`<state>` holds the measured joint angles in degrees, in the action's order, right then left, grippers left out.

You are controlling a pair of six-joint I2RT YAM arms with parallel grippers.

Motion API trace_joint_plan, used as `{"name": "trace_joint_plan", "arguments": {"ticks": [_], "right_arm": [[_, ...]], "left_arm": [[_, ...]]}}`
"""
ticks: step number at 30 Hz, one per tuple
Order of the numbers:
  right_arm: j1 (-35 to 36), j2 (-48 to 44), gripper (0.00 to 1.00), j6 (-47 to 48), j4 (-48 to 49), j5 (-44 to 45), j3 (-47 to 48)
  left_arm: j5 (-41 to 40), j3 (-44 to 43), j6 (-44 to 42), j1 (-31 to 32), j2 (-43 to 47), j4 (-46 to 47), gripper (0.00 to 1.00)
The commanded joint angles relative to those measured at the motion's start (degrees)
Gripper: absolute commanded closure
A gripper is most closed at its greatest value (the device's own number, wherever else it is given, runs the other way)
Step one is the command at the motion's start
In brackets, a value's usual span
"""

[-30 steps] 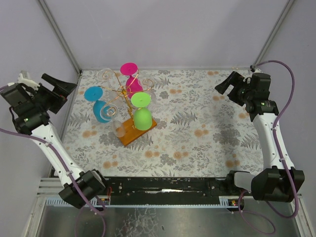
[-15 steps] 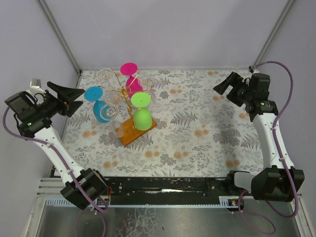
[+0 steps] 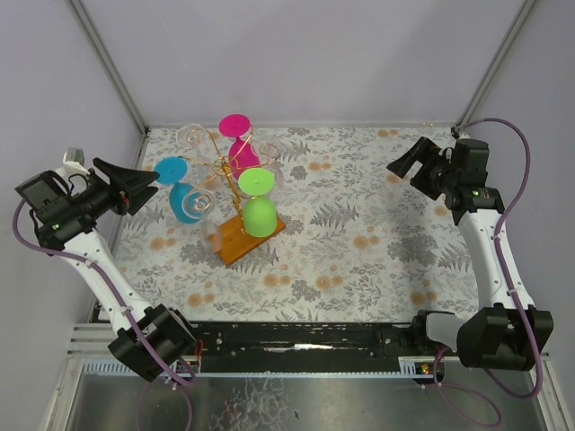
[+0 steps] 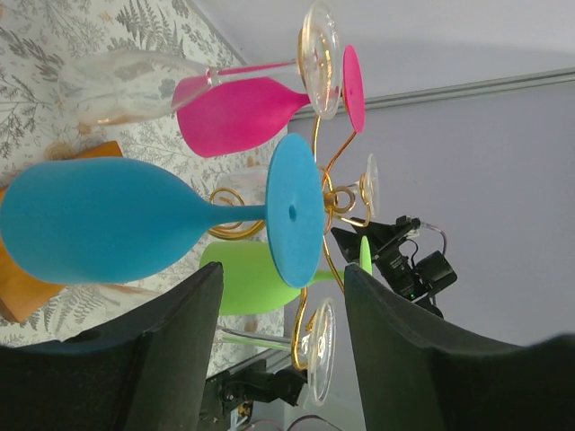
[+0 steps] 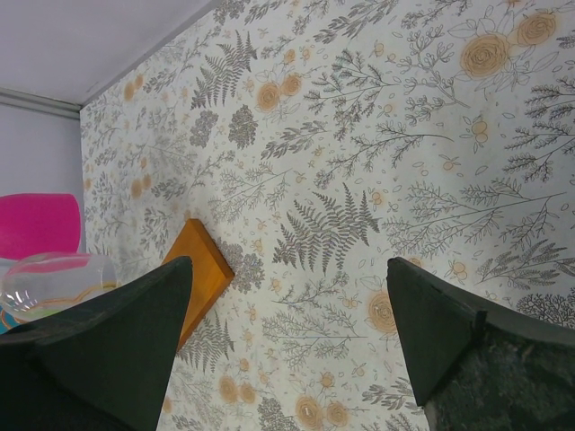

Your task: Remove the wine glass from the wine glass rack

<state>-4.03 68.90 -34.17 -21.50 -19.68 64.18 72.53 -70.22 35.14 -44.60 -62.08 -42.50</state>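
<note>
The wine glass rack (image 3: 219, 167), a gold wire tree on an orange wooden base (image 3: 235, 241), stands left of the table's middle. Upside-down wine glasses hang on it: a blue one (image 3: 184, 202), a pink one (image 3: 241, 153), a green one (image 3: 260, 215) and several clear ones. My left gripper (image 3: 142, 183) hovers just left of the blue glass's foot (image 3: 168, 170), open but fairly narrow and holding nothing. In the left wrist view that foot (image 4: 295, 208) sits just beyond the gripper (image 4: 283, 274). At the far right my right gripper (image 3: 406, 162) stands wide open and empty.
In the right wrist view the gripper (image 5: 287, 265) looks down on the flowered tablecloth (image 5: 377, 180), with a corner of the rack's base (image 5: 199, 269) and the pink glass (image 5: 36, 224) at the left. Grey walls close in the table at the back and sides.
My left gripper has swung right, toward the blue glass's foot, and its jaws have narrowed. The right arm has hardly moved. No glass has left the rack.
</note>
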Motion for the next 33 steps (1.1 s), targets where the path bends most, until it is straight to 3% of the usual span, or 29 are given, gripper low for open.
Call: {"name": "trace_joint_plan", "arguments": {"ticks": [1,6,16,26,31,33], "right_arm": [[-0.14,-1.42,0.05,-0.21,1.28,-1.06,0.77],[-0.19,-0.97,0.05,-0.28,1.52,-1.23,0.88],[-0.19,-1.48,0.05,-0.31,1.80,-1.07,-0.15],[-0.19,-1.84,0.05,-0.69,2.02,-0.93,-0.60],[-0.19,-1.93,0.05,-1.31,2.57,-0.88,-0.99],[-0.19,-1.93,0.05,-1.49,2.60,-0.95,-1.12]], "left_arm": [[2.11,1.26,-0.21,1.24,0.33,-1.06,0.47],[1.04,1.61,0.44,2.76,0.42,-0.78,0.53],[-0.21,3.35,5.81,4.41,0.66,5.37,0.75],[-0.76,3.53,8.43,4.69,0.29,8.73,0.78],[0.01,3.13,8.71,4.62,-0.17,8.84,0.97],[0.36,2.95,8.85,4.64,-0.36,8.84,1.00]]}}
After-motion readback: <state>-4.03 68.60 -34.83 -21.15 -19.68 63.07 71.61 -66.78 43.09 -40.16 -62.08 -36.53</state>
